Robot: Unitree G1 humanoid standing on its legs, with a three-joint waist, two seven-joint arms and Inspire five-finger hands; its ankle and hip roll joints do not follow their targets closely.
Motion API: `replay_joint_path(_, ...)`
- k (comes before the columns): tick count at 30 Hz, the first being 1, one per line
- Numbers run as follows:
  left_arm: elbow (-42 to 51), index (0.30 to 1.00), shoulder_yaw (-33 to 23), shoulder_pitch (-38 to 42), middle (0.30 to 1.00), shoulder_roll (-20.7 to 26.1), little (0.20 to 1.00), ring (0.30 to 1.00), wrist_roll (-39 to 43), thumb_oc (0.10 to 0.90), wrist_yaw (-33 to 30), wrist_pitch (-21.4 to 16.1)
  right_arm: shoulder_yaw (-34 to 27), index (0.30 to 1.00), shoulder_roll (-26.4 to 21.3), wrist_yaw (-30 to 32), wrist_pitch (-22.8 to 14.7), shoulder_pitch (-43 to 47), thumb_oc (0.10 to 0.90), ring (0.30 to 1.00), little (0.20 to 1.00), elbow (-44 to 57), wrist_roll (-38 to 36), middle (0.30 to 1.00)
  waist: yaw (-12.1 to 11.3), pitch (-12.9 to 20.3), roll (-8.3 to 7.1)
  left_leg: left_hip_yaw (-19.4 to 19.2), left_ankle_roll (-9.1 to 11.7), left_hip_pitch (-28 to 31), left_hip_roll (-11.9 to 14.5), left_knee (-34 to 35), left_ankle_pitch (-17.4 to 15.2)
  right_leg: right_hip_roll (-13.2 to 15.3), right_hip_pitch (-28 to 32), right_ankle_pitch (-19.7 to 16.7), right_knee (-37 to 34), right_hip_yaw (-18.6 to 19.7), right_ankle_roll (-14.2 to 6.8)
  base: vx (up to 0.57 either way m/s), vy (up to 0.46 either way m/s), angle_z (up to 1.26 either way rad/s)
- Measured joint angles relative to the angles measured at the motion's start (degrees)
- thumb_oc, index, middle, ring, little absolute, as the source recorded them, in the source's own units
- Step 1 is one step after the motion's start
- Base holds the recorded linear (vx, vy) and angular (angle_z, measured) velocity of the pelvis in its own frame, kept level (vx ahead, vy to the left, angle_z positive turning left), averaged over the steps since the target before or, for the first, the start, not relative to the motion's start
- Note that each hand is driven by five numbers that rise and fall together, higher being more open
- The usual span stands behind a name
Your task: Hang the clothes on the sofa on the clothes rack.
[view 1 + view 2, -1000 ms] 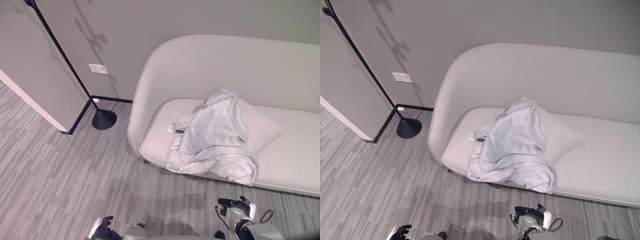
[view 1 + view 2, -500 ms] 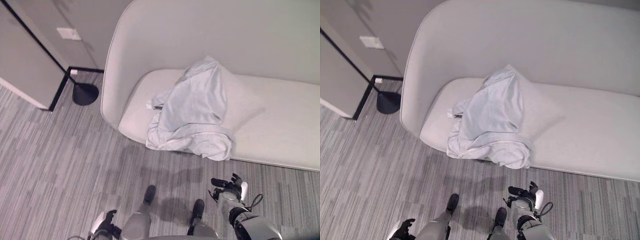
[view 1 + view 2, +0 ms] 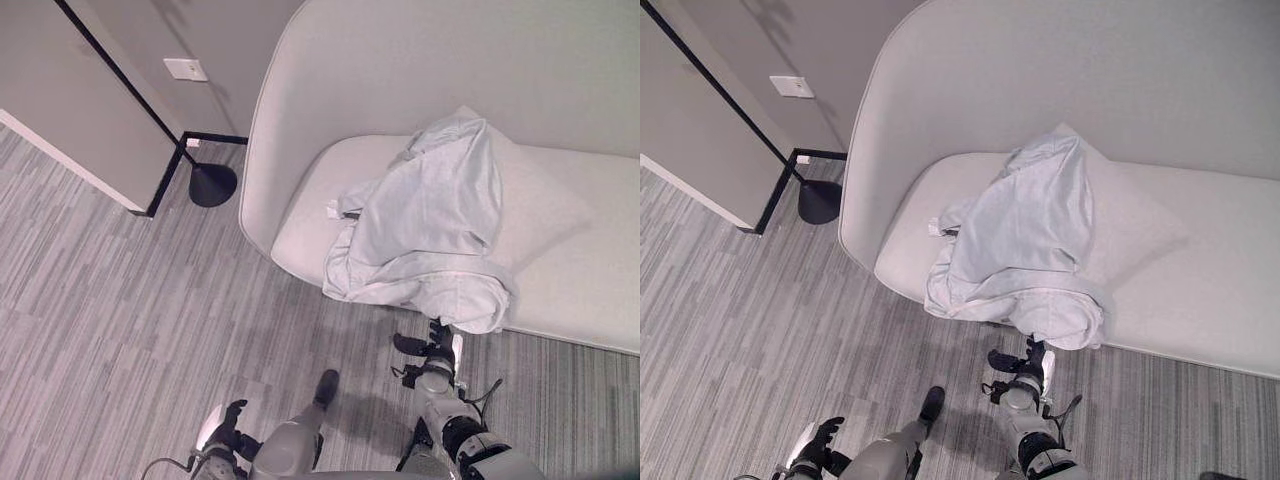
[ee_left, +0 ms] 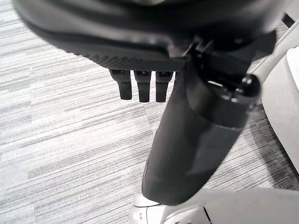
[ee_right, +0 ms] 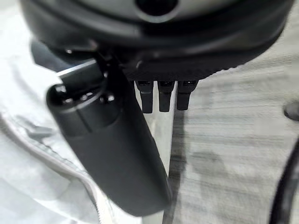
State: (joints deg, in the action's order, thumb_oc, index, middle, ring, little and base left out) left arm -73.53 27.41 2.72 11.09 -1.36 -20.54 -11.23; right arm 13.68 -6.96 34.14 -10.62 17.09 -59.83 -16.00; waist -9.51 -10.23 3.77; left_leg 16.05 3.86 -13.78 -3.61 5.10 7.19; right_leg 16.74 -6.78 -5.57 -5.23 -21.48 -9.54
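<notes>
One garment (image 3: 425,235), a pale grey piece of clothing, is lying crumpled across the seat of the sofa (image 3: 560,260) in the centre right of the left eye view, with its lower edge spilling over the seat's front lip. The right hand (image 3: 432,352) is reaching from the bottom of the frame toward that overhanging edge; half a second ago it was sitting well short of the cloth, and now it is coming in just below the hem. Its fingers (image 5: 160,95) are hanging straight and relaxed in the right wrist view, gripping nothing, with the garment's seam showing just past the thumb. The left hand (image 3: 228,422) is idling at the lower left over the floor (image 3: 120,330), its fingers (image 4: 140,86) likewise straight and empty.

The whole scene is also shifting between pictures, which reads as the head camera moving rather than the sofa or cloth moving. The black stand (image 3: 205,180) with its round base is standing in the upper left by the wall, well apart from the garment; it is probably the rack.

Judging from this, the approach is nearly closing and the grasp is not yet made; pinching the hanging edge looks like the next need.
</notes>
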Motion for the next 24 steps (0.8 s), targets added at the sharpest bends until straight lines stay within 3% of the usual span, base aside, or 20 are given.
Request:
replay_joint_path(4,1.57,0.9,4.03,1.11,0.9,0.6,0.9,0.9,-1.64,0.8,0.09,-0.01,0.42,0.9,-0.12,-0.18,0.0,2.61,0.8,0.9,0.9,1.92,-0.09,0.9,0.02,-1.82,1.49,1.32,-0.6,-1.65,-0.43,-0.03,1.02,0.21,-0.79,-0.16,0.0,-1.39,-0.24,-0.03,0.037,0.16)
replay_joint_path(10,1.95,0.9,4.58,2.43,0.9,-0.37,0.9,0.9,-3.02,0.8,1.14,0.0,2.06,0.9,-0.14,-1.85,0.06,7.33,0.8,0.9,0.9,1.48,-0.56,0.9,-1.84,-3.64,4.0,2.93,-0.47,-2.08,-0.77,-0.06,1.5,0.32,-0.35,-0.11,0.0,-3.22,-0.46,-0.01,0.036,0.15)
replay_joint_path(16,5.97,0.9,10.99,3.83,0.9,0.34,0.9,0.9,-7.35,0.8,1.46,-0.3,0.96,0.9,-3.6,0.26,0.31,17.29,0.8,0.9,0.9,-3.53,-0.02,0.9,-4.94,-4.18,6.67,4.74,-0.23,-3.46,-1.83,-0.1,1.97,1.18,-0.32,0.23,0.0,-5.49,-1.2,0.03,0.007,0.18)
replay_joint_path(24,6.62,0.9,14.29,5.44,0.9,0.89,0.9,0.9,-12.81,0.8,0.54,-0.92,-1.94,0.9,-4.57,5.27,0.3,21.23,0.8,0.9,0.9,-3.97,0.04,0.9,-7.19,-4.16,6.88,5.51,-0.62,-5.09,-2.67,-0.08,2.46,1.82,-1.58,0.11,-0.01,-6.04,-1.54,0.0,0.015,0.06)
